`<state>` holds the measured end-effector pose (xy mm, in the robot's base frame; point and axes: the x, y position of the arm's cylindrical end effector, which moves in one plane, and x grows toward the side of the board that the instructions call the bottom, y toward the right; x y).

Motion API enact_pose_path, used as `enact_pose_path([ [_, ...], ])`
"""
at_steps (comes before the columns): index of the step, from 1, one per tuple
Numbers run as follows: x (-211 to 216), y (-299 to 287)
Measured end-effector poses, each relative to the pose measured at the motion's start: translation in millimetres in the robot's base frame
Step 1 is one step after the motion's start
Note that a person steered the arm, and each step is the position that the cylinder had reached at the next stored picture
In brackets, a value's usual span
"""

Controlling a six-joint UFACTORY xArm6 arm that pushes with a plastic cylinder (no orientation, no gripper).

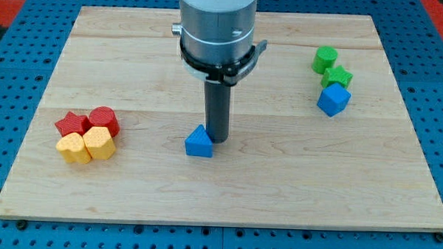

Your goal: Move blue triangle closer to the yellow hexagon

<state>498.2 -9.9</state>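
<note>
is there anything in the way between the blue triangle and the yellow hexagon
Nothing visible. The blue triangle sits mid-board with bare wood on its left all the way to the yellow hexagon. The red blocks lie just above the hexagon, off the path. My tip is at the triangle's right side, apparently touching it.

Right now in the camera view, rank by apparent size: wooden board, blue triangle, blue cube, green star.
1. wooden board
2. blue cube and blue triangle: look alike, unranked
3. green star, partly hidden, so unsure

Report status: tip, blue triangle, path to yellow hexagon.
My tip at the blue triangle block, its right side. Yellow hexagon block far left in the view, clustered with red blocks. Path between clear.
</note>
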Motion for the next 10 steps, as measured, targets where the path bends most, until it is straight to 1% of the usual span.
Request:
enact_pose_path([
  [1, 13, -16],
  [3, 13, -23],
  [4, 15, -7],
  [5, 23, -3],
  [6, 31, -36],
  [8, 10, -47],
  [10, 15, -47],
])
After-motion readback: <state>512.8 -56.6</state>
